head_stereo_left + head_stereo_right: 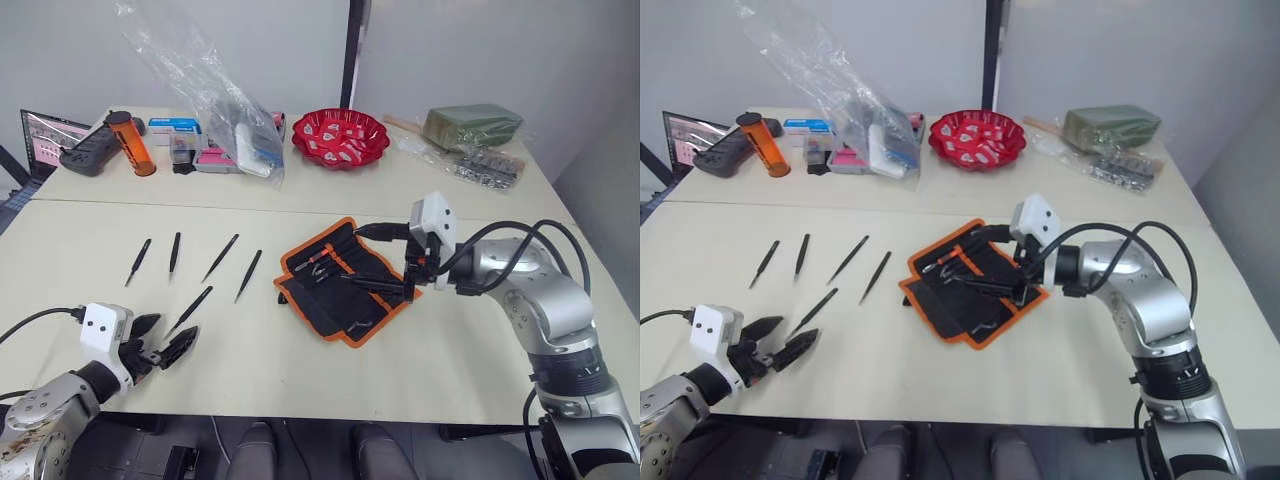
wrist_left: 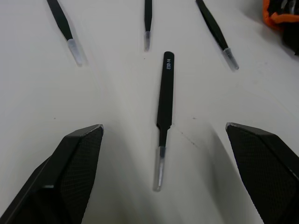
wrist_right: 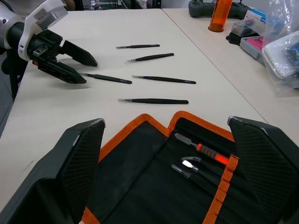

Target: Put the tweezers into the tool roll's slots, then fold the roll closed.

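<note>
While the tool roll [image 1: 345, 281] lies unfolded on the cream tabletop [image 1: 300, 370], its soft black fabric framed by bright woven orange edging, the right gripper [image 1: 408, 262] hangs over the roll's right edge with its two fingers spread wide apart and nothing between them. From the right wrist camera those fingers [image 3: 74, 172] look like broad wedges with a fine cross-hatched texture. Narrow black slots [image 3: 205, 172] run across the roll's inner face beside an orange strip, and they hold a few slim tools, one with a ribbed red grip [image 3: 212, 154] and a flat silver tip.

Five tweezers [image 1: 220, 257] lie loose on the table to the left of the roll, well apart from it. They are thin, matte black, straight and pointed, fanned roughly side by side; four sit in a row and the fifth [image 2: 164, 105] lies nearer the robot, with white lettering near its blunt end and a clear cap on its tip. The left gripper [image 1: 168, 346] rests low over the table just short of that fifth one, fingers open and empty, its capped tip pointing into the gap between them.

On the far table stand a glossy red bowl [image 1: 340, 136], a crinkled clear plastic bag [image 1: 215, 95] and an orange cylinder with a black cap [image 1: 131, 143]
</note>
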{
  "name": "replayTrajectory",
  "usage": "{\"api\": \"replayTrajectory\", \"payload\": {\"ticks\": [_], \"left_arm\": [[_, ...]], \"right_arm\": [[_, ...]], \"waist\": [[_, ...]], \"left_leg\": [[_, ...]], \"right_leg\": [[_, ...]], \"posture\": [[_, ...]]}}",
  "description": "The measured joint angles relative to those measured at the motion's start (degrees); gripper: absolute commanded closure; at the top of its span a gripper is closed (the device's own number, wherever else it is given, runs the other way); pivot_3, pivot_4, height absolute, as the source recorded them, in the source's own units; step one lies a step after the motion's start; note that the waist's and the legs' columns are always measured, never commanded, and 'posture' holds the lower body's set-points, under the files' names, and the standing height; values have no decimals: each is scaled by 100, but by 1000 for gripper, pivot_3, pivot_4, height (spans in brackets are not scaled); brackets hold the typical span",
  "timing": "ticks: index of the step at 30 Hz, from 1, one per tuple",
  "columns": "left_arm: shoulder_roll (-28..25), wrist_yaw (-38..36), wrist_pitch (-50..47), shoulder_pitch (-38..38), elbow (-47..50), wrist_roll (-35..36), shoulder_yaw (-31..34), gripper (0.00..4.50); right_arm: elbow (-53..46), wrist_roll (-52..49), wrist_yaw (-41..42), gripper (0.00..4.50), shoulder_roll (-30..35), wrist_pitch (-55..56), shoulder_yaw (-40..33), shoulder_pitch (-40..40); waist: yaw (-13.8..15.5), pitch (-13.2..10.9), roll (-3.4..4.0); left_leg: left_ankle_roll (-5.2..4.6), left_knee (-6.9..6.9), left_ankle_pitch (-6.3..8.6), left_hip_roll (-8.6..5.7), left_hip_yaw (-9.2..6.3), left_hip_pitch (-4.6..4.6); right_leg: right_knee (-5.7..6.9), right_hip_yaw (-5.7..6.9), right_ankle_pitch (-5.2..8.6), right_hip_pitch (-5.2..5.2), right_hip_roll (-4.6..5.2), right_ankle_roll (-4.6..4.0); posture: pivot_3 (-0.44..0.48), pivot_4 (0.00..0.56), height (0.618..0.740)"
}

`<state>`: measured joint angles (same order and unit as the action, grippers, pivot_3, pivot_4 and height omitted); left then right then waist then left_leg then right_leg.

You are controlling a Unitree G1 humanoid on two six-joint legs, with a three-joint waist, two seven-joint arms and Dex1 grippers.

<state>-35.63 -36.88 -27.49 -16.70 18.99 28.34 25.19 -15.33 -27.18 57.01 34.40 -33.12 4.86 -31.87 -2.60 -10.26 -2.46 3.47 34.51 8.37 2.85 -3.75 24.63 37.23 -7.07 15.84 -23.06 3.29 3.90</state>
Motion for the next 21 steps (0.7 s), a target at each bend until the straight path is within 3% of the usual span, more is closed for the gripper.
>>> {"api": "replayTrajectory", "payload": {"ticks": [6, 15, 21], "left_arm": [[-17, 152, 73, 287, -111, -311, -257, 39], [-133, 288, -137, 410, -193, -490, -283, 2862], [-184, 104, -30, 330, -193, -506, -314, 2862]], "right_arm": [[-42, -19, -40, 0, -27, -36, 44, 18], [-273, -127, -81, 0, 121, -168, -23, 188], [-285, -135, -78, 0, 132, -206, -54, 231]], "waist": [[21, 0, 1], [14, 2, 6], [13, 4, 10]], "left_leg": [[0, 8, 0, -1, 0, 0], [0, 10, 0, -1, 1, 0], [0, 10, 1, -1, 2, -1]], "right_leg": [[0, 0, -1, 3, 1, 1], [0, -1, -2, 6, 1, 3], [-1, -2, -1, 5, 2, 3]], "posture": [[0, 150, 740], [0, 150, 740], [0, 150, 740]]}}
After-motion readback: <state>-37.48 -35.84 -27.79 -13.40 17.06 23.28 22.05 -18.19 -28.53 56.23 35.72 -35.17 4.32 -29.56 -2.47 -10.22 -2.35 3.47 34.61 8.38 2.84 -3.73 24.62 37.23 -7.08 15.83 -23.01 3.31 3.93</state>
